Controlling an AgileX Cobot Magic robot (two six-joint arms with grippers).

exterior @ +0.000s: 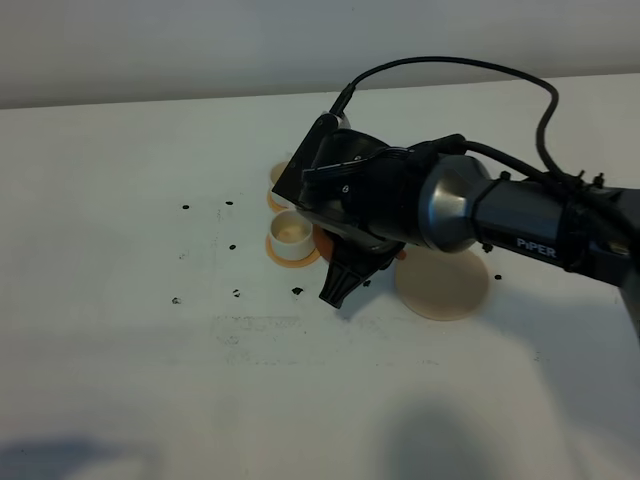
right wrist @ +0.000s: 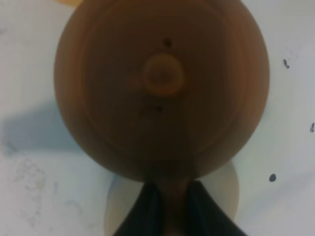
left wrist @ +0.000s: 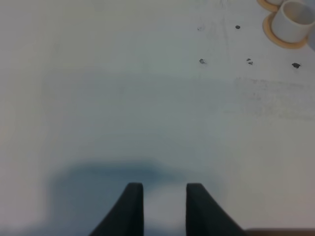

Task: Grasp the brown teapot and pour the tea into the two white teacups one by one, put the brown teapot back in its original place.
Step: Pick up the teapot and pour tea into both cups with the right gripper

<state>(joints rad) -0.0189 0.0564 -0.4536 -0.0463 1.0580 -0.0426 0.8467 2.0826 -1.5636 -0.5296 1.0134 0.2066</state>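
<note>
— Where is the teapot [right wrist: 162, 98]?
— Centre frame, off its coaster [exterior: 442, 285], beside the nearer cup [exterior: 290, 235]. The right end effector [right wrist: 173, 192] pinches its handle, likely so that it can tip.
— And the left end effector [left wrist: 165, 191]?
— Slightly spread, empty, parked clear.

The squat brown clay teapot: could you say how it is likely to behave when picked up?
The squat brown clay teapot is probably rigid and heavy for its size, given its broad body. Gripped only at one side by the right gripper's jaws, it may swing. Its knobbed lid could slide off when tipped.
</note>
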